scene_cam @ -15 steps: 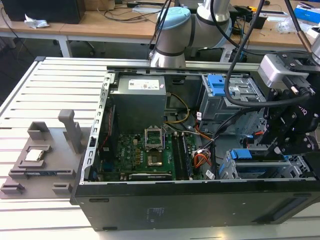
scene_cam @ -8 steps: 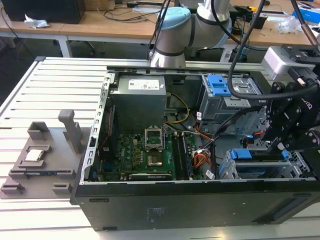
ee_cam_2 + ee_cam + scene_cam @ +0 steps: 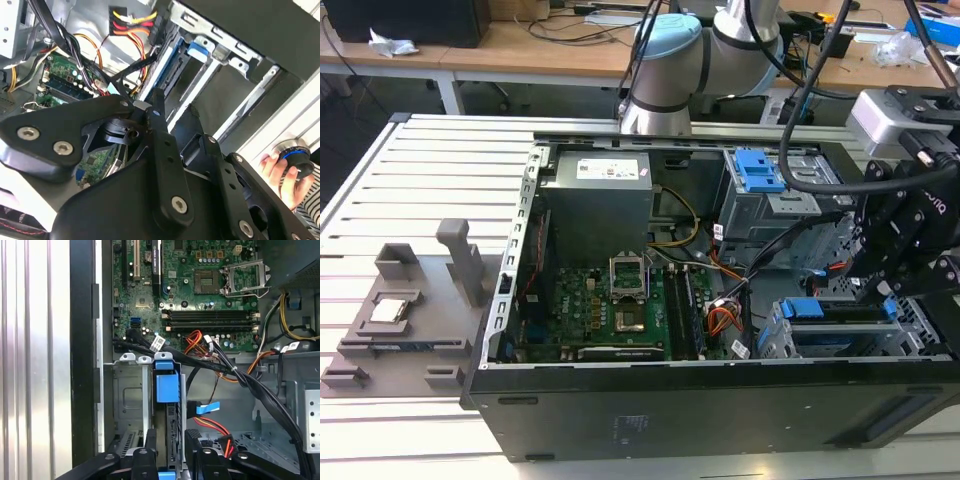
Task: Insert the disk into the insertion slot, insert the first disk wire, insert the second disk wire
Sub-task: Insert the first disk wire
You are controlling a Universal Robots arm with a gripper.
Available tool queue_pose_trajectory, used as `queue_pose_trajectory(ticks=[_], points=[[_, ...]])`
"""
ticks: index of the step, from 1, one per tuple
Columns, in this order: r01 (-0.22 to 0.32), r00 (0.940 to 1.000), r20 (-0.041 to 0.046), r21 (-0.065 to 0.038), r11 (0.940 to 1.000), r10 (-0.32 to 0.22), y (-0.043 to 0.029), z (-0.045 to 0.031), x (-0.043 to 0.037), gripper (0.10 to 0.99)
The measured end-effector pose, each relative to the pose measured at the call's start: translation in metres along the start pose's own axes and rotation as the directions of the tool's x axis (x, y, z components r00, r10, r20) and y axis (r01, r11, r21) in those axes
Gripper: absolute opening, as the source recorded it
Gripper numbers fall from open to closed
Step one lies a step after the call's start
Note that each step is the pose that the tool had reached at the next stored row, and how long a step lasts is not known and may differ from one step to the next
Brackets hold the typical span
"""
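In the first wrist view the pincer sits in line with the disk. The disk stands on edge directly ahead of it, matching the upright insertion slot that its blue carrier is already down inside. I judge it seated or nearly so. The pincer is partly open. Beside the pincer a blue-tipped connector and a black cable bundle lie loose, apparently unplugged.

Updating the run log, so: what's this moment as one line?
phase: inserting disk | end effector: over disk | disk: on edge in insertion slot | blue-plug wire: apart from disk
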State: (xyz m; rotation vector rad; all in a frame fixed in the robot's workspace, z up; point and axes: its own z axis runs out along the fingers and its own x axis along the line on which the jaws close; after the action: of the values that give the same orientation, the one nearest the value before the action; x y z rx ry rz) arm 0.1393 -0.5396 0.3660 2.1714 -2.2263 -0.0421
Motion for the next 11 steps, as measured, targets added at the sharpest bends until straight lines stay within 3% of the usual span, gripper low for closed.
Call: queue_pose_trajectory(ticks=[5,11], points=[[0.001,1.0000,-0.0024,0.000,1.0000,-0.001,-0.0131,-0.0006,-0.0087,0.361],[0.006,1.0000,-0.0027,0.000,1.0000,-0.006,-0.0203,-0.0009,-0.0129,0.361]])
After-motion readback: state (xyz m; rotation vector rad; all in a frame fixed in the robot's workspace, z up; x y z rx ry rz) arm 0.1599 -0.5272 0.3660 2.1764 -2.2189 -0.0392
